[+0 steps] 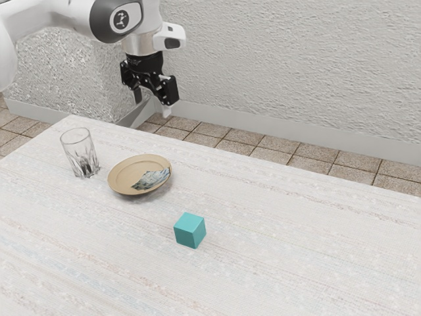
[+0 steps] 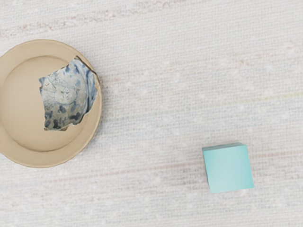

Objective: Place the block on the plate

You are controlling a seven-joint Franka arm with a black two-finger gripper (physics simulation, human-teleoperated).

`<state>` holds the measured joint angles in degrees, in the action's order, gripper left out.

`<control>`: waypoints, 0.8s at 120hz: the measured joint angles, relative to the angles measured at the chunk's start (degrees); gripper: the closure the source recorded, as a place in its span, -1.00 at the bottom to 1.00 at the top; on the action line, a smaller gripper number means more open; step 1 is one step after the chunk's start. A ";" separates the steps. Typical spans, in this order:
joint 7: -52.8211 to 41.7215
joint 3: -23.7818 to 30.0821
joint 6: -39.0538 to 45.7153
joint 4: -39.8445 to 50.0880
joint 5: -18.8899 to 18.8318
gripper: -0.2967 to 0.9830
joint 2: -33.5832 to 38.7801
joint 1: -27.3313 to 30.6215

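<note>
Jaws spread, empty, up above the desk [image 1: 296, 263]. Teal block [image 1: 190, 230] sat on it, well apart from the plate [image 1: 123, 174]. From the jaws, block lay lower, toward the exterior view's right and near side; cubic, no long axis.

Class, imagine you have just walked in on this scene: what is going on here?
A robot arm's gripper hangs in the air with its fingers apart, holding nothing. The teal block, meant for the plate, sits on the table beside it, so the placing is not yet done. A jagged, patterned piece lies on the plate, and a clear glass stands near the plate.
</note>
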<state>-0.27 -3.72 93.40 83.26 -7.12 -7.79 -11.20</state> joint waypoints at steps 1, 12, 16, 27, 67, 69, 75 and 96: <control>0.00 -0.01 0.01 0.00 -0.01 -0.54 0.00 -0.01; 0.01 -0.01 0.31 0.48 0.33 -0.54 -0.20 -0.11; 0.20 -0.32 1.21 0.90 0.76 -0.54 -0.95 -0.34; 2.11 -0.63 3.47 0.93 1.86 -0.54 -5.25 -1.03; 10.41 -0.77 18.81 14.47 9.30 -0.54 -12.31 -3.76; 10.75 -0.76 19.64 16.22 9.40 -0.54 -11.45 -3.93; 11.70 -0.63 22.21 21.35 9.63 -0.54 -9.26 -4.32; 13.05 -0.25 28.89 29.02 9.28 -0.54 -7.10 -4.65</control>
<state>12.78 -3.97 122.29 112.28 2.16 -14.89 -15.85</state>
